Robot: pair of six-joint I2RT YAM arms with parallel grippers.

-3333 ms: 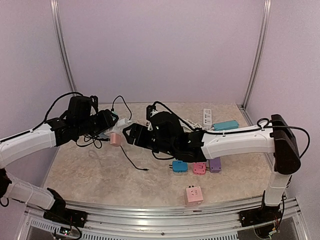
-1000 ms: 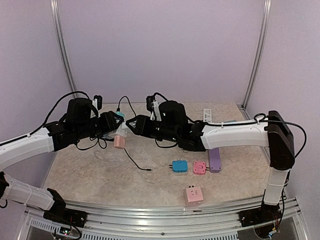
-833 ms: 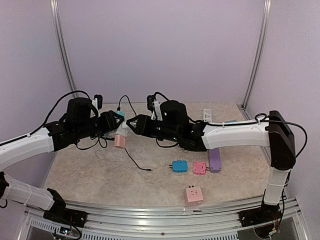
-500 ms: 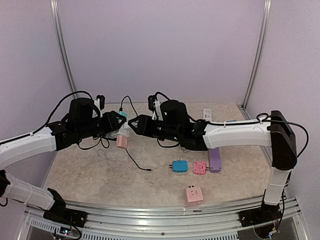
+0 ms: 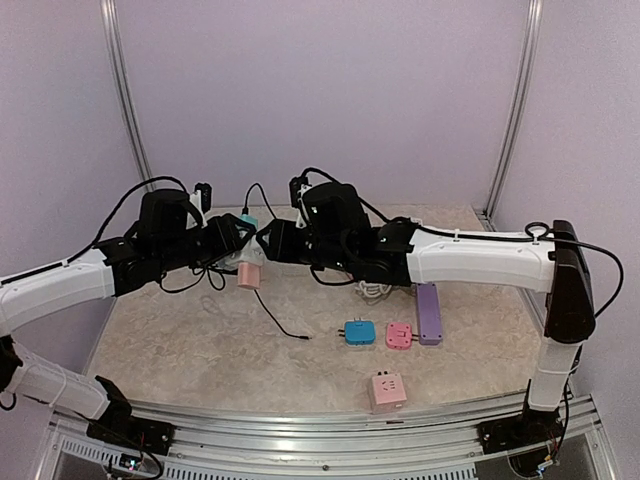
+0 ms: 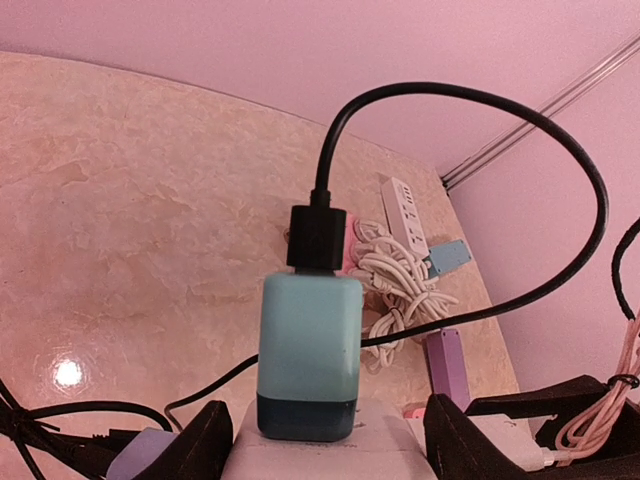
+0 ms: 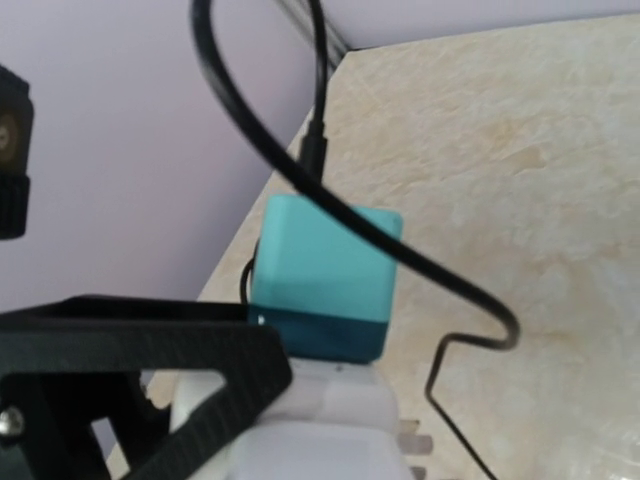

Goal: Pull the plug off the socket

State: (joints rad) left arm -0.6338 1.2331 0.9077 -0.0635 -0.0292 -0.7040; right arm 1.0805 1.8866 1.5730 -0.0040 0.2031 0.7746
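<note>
**Left.** The left gripper stands at a middling spread. Its two fingers press against the sides of the white socket, which it holds raised off the table. The grip sits low on the block, so the top face and whatever is plugged into it are exposed.

**Centre.** The teal plug stands upright in the socket, seated down to its dark base. A black cable rises from its top and loops away to the right. The socket is not the only receptacle shown, and the plug is its sole content.

**Right of centre.** The right gripper faces the left one, just beside the plug. By this arrangement the left arm appears to act as anchor, while the right is placed to take the plug and draw it straight out. The right jaws do not bear on the plug, since its sides can be seen clear of them in the left wrist view.

**Right.** A blue adapter, pink adapter, purple strip and pale pink cube lie on the table, well apart from the work.
</note>
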